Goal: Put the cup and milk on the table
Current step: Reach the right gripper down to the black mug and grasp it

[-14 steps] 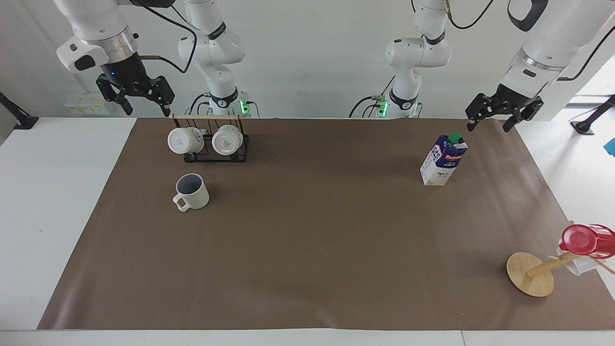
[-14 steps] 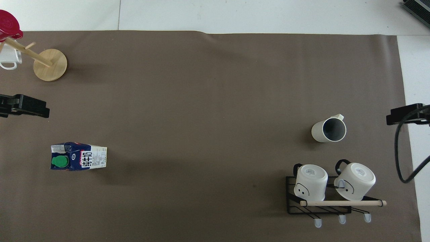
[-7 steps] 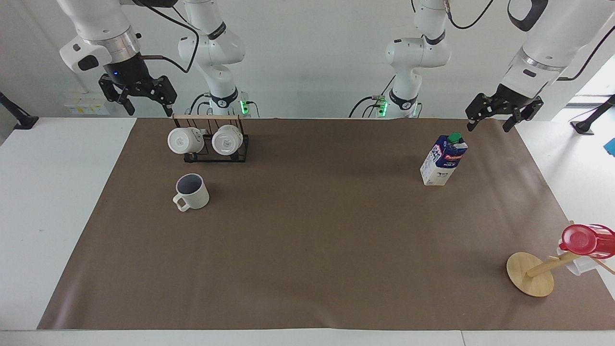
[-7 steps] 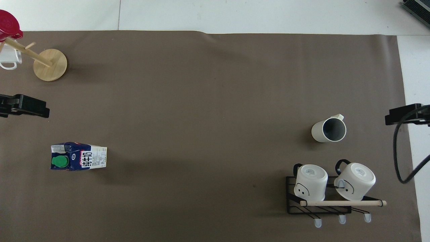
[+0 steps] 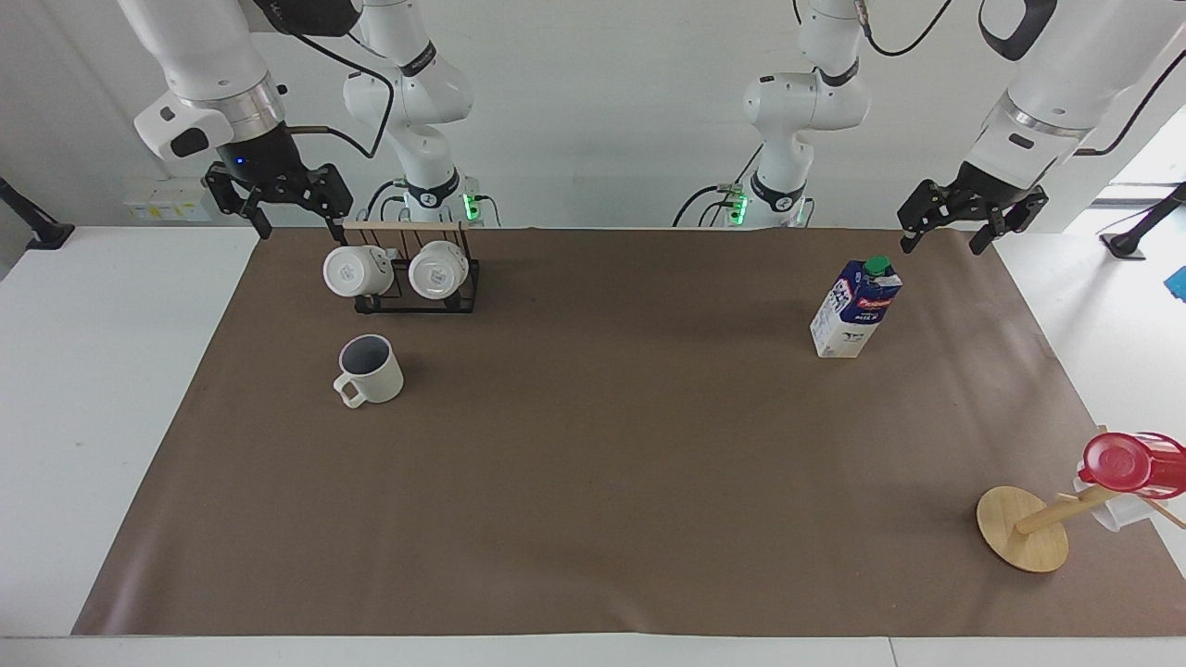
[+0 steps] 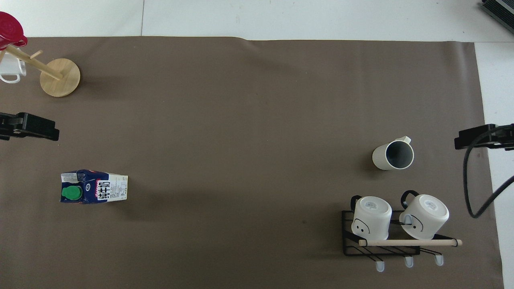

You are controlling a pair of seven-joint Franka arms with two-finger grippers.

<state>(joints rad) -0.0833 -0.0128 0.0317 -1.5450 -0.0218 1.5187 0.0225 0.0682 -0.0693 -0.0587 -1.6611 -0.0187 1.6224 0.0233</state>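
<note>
On table [image 5: 593, 556], cup [image 5: 369, 370] seemingly empty.

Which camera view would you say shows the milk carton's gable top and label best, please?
The facing view: the milk stands upright on the table, showing its green cap, blue top, red band and white base. The overhead view looks steeply down on the carton, foreshortening it into cap and one printed side.
</note>
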